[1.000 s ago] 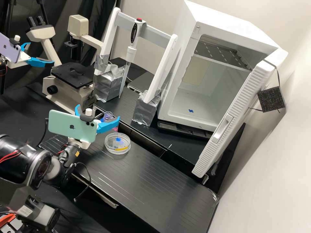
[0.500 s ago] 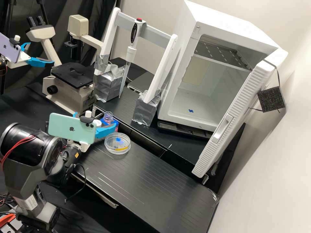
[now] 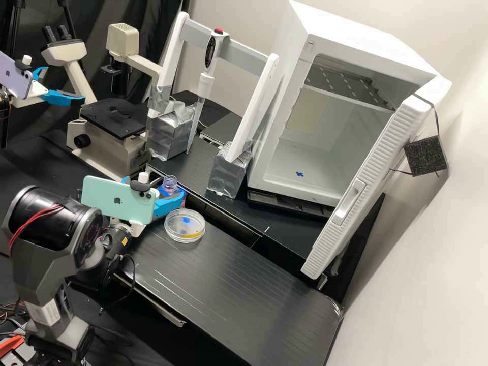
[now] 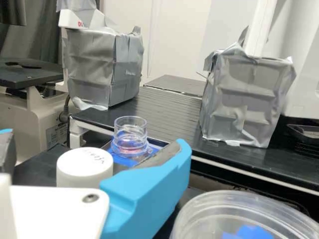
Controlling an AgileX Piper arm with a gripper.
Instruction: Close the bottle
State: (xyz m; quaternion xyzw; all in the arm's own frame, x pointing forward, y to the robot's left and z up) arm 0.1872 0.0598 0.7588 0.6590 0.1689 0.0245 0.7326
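My gripper (image 3: 154, 186) stands at the bench's rear edge, left of the petri dish. In the wrist view the gripper (image 4: 94, 138) is shut, its blue fingers still a little apart. Between them shows a white screw cap (image 4: 84, 167) with writing on top; its lower part is hidden. Just beyond the right finger is the uncapped clear neck of the bottle (image 4: 130, 135), above a blue holder (image 4: 119, 158), pink showing inside. In the high view the bottle (image 3: 170, 183) rises behind the right finger.
A clear petri dish (image 3: 184, 225) lies close to the right finger. Behind are a microscope (image 3: 109, 137), two taped blocks (image 4: 244, 99) bearing a white frame with a pipette (image 3: 205, 84), and a white incubator (image 3: 290, 168) with its door open.
The gripper first dropped lower beside the bottle, then shifted slightly right. Its right finger has come nearer the bottle's neck in the high view. The petri dish has stayed put.
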